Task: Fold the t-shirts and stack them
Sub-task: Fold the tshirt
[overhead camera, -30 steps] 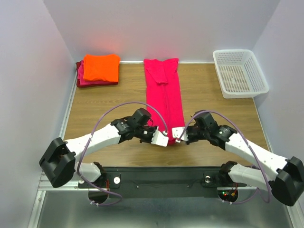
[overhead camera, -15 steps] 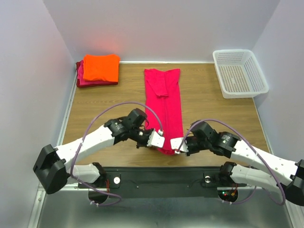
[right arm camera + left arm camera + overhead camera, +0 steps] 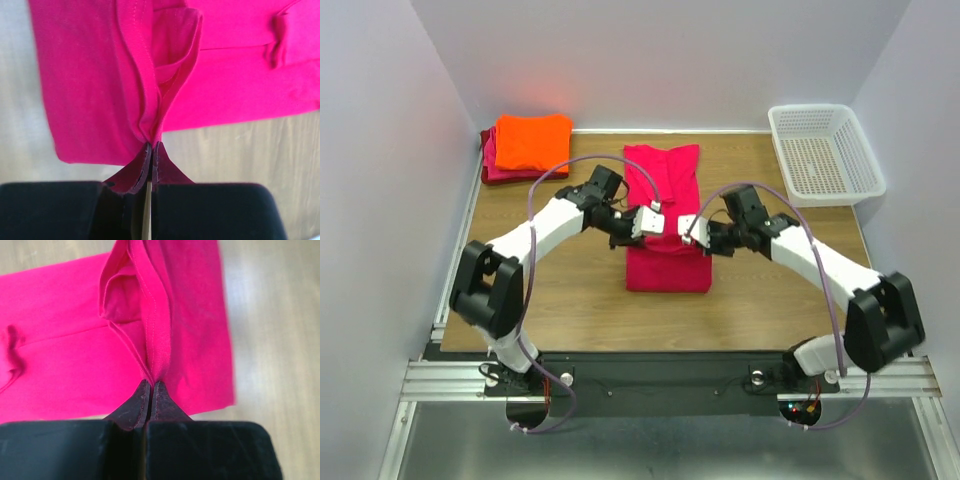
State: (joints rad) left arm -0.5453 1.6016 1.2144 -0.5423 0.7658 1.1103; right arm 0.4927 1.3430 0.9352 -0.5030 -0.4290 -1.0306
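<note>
The magenta-pink t-shirt (image 3: 665, 225) lies mid-table as a long strip, its near end doubled back over itself. My left gripper (image 3: 658, 218) is shut on the hem at the shirt's left edge (image 3: 152, 355), and my right gripper (image 3: 685, 232) is shut on the hem at the right edge (image 3: 150, 120). Both hold the lifted edge a little above the cloth below. At the back left, a folded bright orange t-shirt (image 3: 532, 141) rests on a folded darker red t-shirt (image 3: 492, 170).
A white mesh basket (image 3: 824, 153) stands at the back right corner. Grey walls close in the table on the left, back and right. Bare wood (image 3: 550, 290) shows on both sides of the pink shirt.
Both grippers have carried the shirt's near end away from the table's front edge toward the back, folding it over the middle. The shirt's far end has barely shifted.
</note>
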